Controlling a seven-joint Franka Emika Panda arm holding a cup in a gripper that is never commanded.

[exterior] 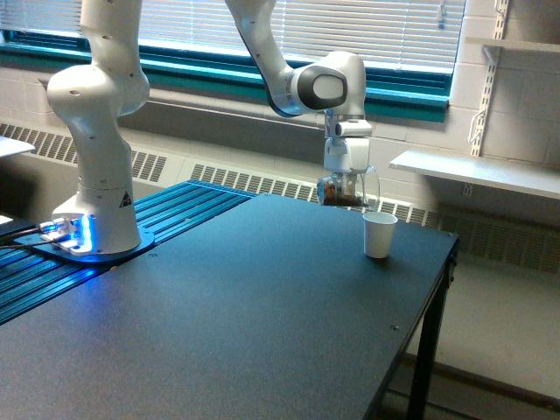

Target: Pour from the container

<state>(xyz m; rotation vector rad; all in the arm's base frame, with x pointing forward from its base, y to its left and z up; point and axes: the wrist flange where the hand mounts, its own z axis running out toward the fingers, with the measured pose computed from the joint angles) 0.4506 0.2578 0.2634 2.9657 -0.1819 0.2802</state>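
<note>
The upper part of the robot arm is cut off by the top edge of the picture, so its full reach cannot be followed. The fingers of the gripper are small and partly masked by what they hold, and the exact line of the jaws is hard to make out. The contents of the clear cup are seen only as a brown mass through its wall; single grains cannot be told apart. The cup's rim is blurred against the radiator grille behind it.

The arm's white base stands at the exterior view's left on a blue-lit mount. From there the arm is bent over the black table, with the gripper pointed roughly level. The gripper is closed around the clear cup, which is held in the air and tipped on its side. The cup hangs above the table's far edge, just up and to the exterior view's left of a white paper cup, which stands upright on the table. The two cups are not touching.
</note>
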